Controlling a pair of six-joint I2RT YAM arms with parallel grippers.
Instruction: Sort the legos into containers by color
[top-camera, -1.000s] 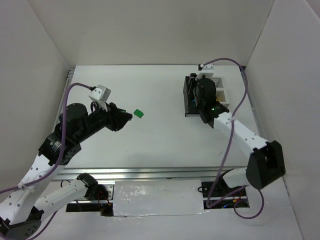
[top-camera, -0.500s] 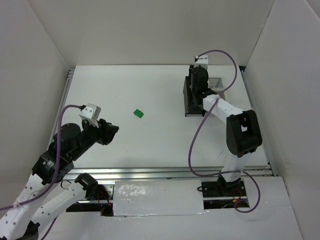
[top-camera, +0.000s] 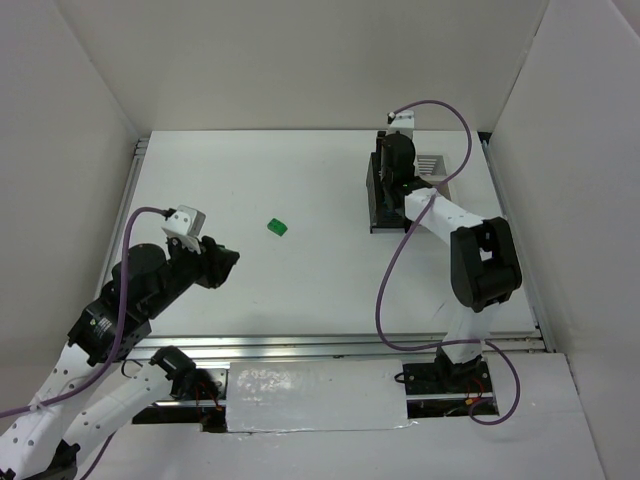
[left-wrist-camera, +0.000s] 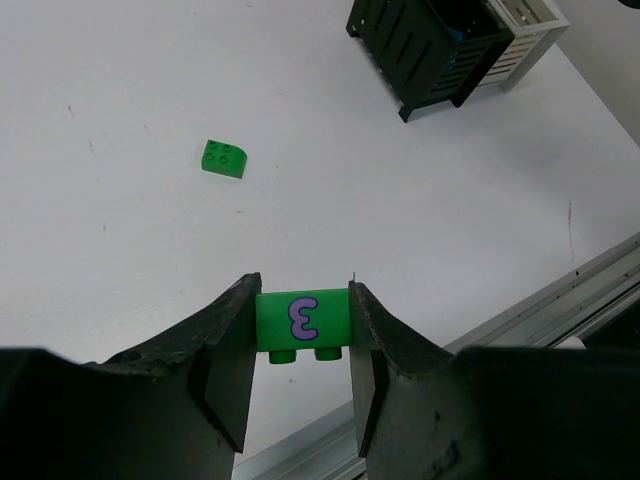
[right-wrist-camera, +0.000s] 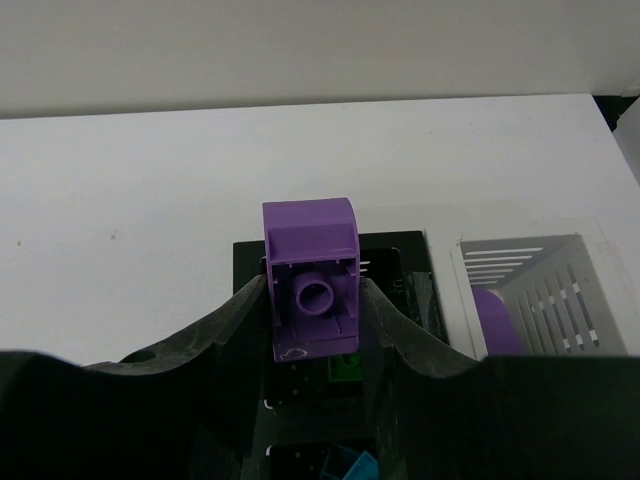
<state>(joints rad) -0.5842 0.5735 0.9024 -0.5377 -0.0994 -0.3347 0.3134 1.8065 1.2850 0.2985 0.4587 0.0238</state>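
**Containers.** The black bins (right-wrist-camera: 395, 252) and a white bin (right-wrist-camera: 545, 285) stand touching, at the far right of the bench (top-camera: 300, 180).
- The white bin holds a rounded purple piece (right-wrist-camera: 497, 322).
- The black bin under the right claw shows a green piece (right-wrist-camera: 345, 368) on its floor.
- The black compartment nearer the camera shows a teal piece (right-wrist-camera: 347, 466).
- The rest of what the bins hold is hidden by the claw.

**Right claw** (right-wrist-camera: 313, 300). It is closed tight on a purple brick (right-wrist-camera: 312, 262), whose hollow underside faces the wrist camera. The brick is held above the black bin, beside the white one.

**Left claw** (left-wrist-camera: 302, 298). It is narrowly parted and clamped on a green brick with a purple mark (left-wrist-camera: 302, 322). It is raised over the near left of the bench, well apart from the bins.

**Loose item.** One green brick (top-camera: 277, 227) lies studs up on the bench, between the two arms.
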